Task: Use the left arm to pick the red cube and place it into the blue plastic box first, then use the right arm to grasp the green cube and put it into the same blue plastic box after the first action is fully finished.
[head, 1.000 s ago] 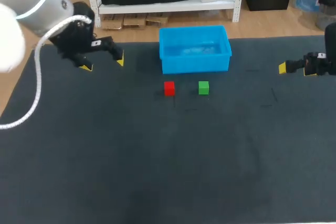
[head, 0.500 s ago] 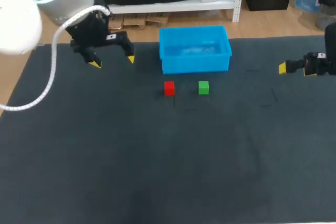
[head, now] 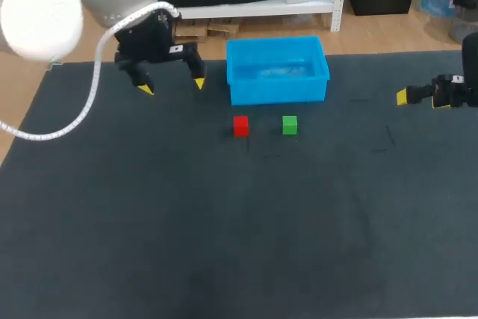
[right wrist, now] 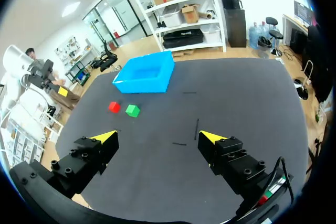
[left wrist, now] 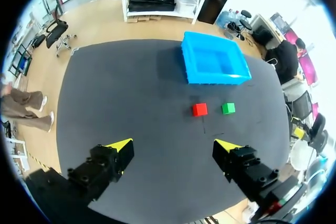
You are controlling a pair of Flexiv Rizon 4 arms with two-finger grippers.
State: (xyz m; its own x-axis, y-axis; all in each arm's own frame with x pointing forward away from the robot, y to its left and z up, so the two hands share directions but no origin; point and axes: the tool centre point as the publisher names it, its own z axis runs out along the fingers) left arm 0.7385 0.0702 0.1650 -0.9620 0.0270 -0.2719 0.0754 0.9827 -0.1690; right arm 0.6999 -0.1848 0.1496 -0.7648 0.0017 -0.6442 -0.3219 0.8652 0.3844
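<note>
The left gripper (head: 172, 86) hovers over the dark surface (head: 224, 244), beside the left wall of the blue plastic box (head: 278, 92), its fingers spread wide with nothing between them. The red cube (head: 240, 125) sits on the surface just in front of the box, and the green cube (head: 290, 125) lies near it on the right with a small gap between. The right gripper (head: 420, 99) hangs at the far right, fingers apart and empty.

The likeliest trouble is crowding. If the fingers come down in line with the two cubes, the outer one could knock the green cube aside. Turned the other way, one finger may catch the box's front wall. A descent slightly off centre would push the red cube rather than trap it.

How high the left gripper stands is hard to judge from the head view. Most of the right arm is cut off at that view's edge, and the box's front wall hides part of its floor — what shows looks bare
</note>
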